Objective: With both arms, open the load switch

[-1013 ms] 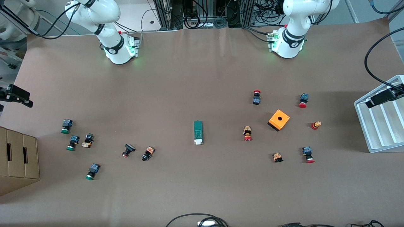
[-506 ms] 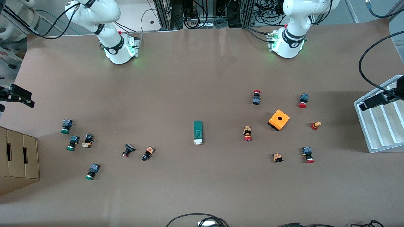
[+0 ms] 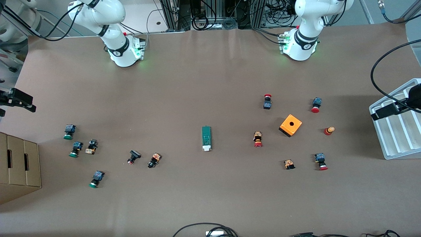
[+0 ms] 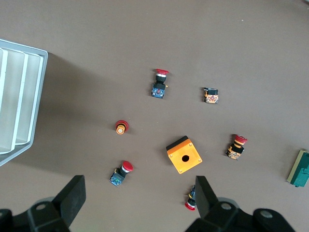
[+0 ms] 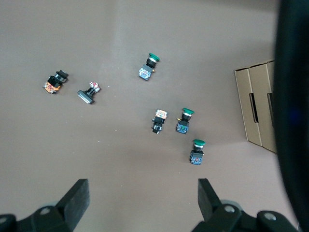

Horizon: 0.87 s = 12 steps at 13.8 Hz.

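1. Right gripper [image 5: 142, 200] hovers high over the table at the right arm's end, jaws spread wide, nothing between them.
2. Cardboard box [image 3: 19, 168] sits on the table near that gripper, closer to the front camera.
3. A cluster of green-capped push-buttons [image 5: 184, 121] lies on the brown table, below and out ahead of those released jaws, untouched.
4. The load switch [image 3: 206, 138], a green bar with a white end block, lies flat mid-table, between the two grippers and well apart from both jaws.
5. The orange box [image 4: 184, 154] with its round hole shows between the left gripper's fingers in the left wrist view, down on the table, with red-capped push-buttons [image 4: 161, 83] scattered around it.
6. Left gripper [image 4: 138, 200] hangs high over the table beside the white tray [image 3: 394, 138] at the left arm's end, jaws fully apart and empty.
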Motion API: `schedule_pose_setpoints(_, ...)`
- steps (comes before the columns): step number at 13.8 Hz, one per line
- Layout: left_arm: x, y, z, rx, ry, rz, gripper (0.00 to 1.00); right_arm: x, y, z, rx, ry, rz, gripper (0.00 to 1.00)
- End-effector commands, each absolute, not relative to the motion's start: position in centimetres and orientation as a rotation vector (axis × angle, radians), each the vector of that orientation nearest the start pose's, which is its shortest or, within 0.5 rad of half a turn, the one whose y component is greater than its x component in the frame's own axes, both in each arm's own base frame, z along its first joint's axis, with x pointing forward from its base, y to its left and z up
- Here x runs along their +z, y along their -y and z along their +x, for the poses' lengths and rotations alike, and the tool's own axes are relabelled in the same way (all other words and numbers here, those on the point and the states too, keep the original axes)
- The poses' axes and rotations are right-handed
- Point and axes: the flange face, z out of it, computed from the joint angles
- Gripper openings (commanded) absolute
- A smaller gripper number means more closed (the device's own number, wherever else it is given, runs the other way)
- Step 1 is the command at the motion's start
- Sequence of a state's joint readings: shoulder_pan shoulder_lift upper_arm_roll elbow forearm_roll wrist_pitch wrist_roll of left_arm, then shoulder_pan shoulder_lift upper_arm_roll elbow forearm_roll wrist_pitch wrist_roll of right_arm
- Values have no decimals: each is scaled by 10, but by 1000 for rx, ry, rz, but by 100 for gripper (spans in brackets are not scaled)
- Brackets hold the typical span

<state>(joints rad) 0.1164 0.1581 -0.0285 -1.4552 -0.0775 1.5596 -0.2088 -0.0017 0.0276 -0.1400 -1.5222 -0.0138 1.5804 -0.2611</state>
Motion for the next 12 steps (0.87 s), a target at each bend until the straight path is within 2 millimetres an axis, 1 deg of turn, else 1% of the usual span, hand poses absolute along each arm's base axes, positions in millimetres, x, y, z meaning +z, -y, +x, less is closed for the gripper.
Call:
schedule_pose_setpoints(1, 587, -45, 601, 87, 463, -3190, 100, 634, 79, 559, -58, 186, -3139, 100)
schedule_pose_setpoints(11, 588, -46, 601, 79, 454, -3166, 100, 635, 78, 558, -61, 188, -3139, 100)
schedule_pose_setpoints(12, 589, -36, 602, 74, 411, -3142, 100, 635, 78, 558, -63, 186, -3139, 100)
